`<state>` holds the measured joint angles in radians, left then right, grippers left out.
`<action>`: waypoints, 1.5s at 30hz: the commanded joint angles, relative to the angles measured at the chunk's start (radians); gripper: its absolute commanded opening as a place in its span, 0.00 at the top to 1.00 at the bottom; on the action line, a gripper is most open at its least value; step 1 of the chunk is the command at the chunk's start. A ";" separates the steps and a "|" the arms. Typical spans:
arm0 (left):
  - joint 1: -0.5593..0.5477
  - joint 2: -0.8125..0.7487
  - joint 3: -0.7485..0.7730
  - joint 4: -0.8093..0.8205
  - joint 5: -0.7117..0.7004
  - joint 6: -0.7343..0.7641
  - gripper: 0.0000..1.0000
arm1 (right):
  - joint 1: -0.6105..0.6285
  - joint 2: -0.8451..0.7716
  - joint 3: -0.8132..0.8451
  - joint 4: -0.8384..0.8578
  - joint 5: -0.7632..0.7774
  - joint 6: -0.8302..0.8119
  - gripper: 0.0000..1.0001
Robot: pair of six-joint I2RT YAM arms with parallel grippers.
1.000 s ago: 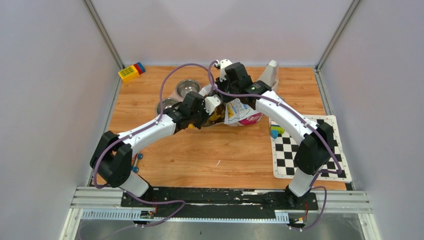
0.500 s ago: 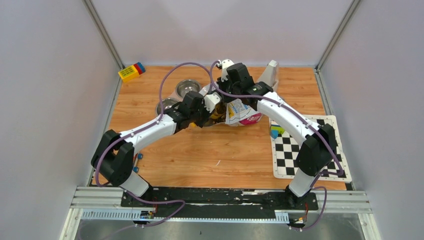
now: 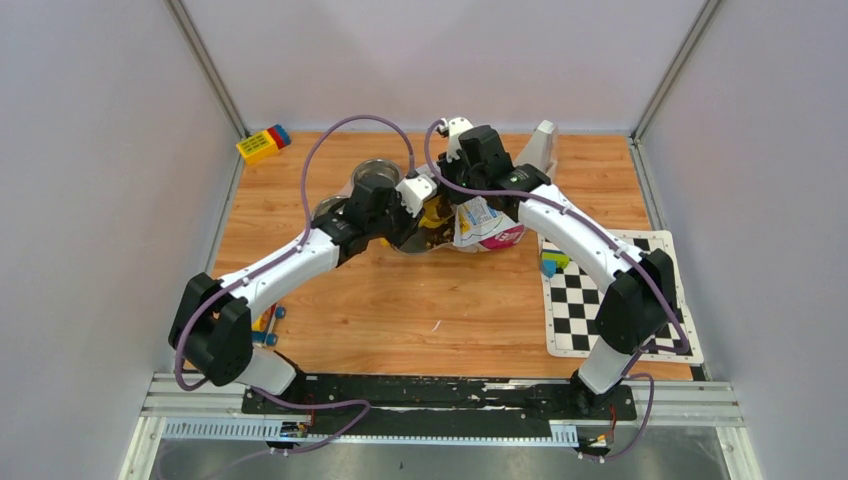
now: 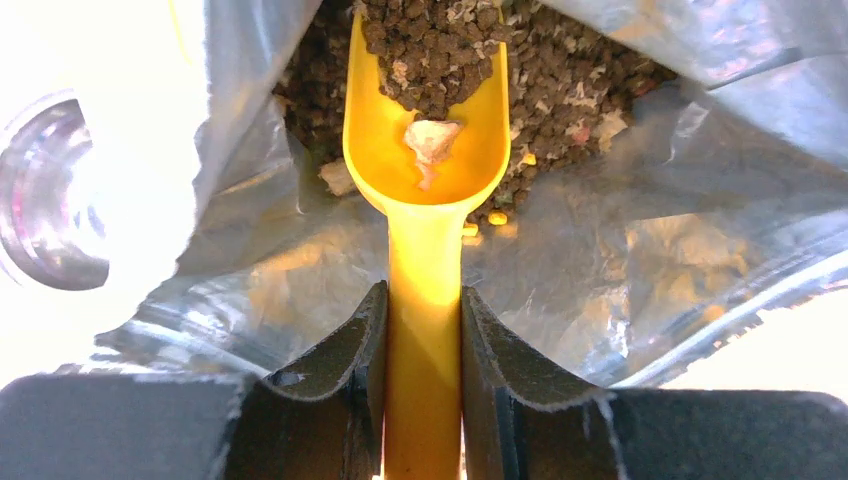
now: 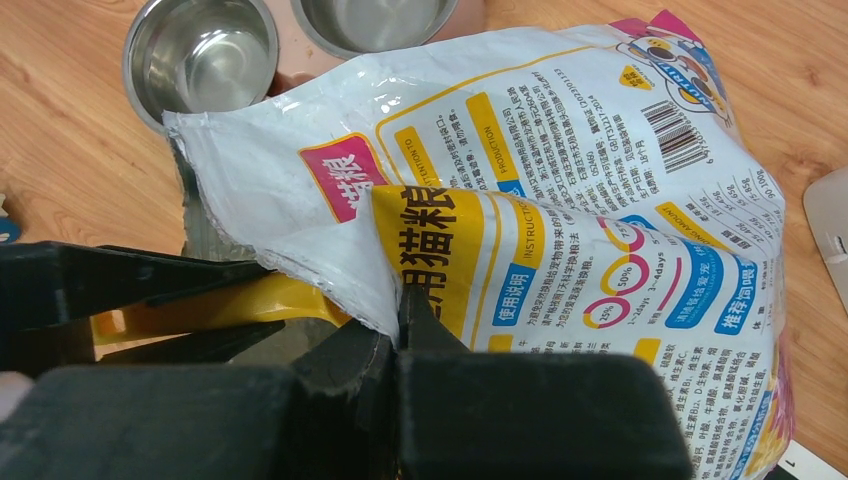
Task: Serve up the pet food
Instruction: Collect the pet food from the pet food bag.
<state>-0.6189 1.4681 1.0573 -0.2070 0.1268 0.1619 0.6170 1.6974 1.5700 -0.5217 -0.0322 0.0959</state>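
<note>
Left fingers [image 4: 345, 385] tight on yellow scoop [image 4: 425, 255]

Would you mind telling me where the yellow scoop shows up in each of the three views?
Top external: the scoop, centre, at the bag mouth.
Left wrist: scoop centre, handle in the left gripper, bowl in kibble.
Right wrist: scoop lower left, under the bag's torn edge.
Shared landmark: the bag.
</note>
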 commanded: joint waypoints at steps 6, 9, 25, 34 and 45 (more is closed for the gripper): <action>0.057 -0.110 0.065 -0.015 0.160 0.016 1.00 | -0.023 -0.063 0.005 0.038 -0.021 0.010 1.00; 0.074 -0.131 0.060 -0.026 0.181 0.020 1.00 | -0.024 -0.066 0.012 0.036 -0.026 0.010 1.00; 0.145 -0.183 -0.111 0.010 0.306 0.135 1.00 | -0.037 -0.062 0.039 0.031 -0.020 -0.002 1.00; 0.179 -0.266 -0.165 -0.010 0.388 0.161 1.00 | -0.044 -0.053 0.053 0.029 -0.015 -0.018 1.00; 0.215 -0.376 -0.242 0.005 0.431 0.216 1.00 | -0.075 -0.060 0.055 0.029 -0.046 -0.038 1.00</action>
<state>-0.4156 1.1339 0.8417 -0.2443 0.5106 0.3389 0.5716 1.6924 1.5791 -0.5194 -0.0841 0.0761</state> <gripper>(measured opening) 0.338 0.009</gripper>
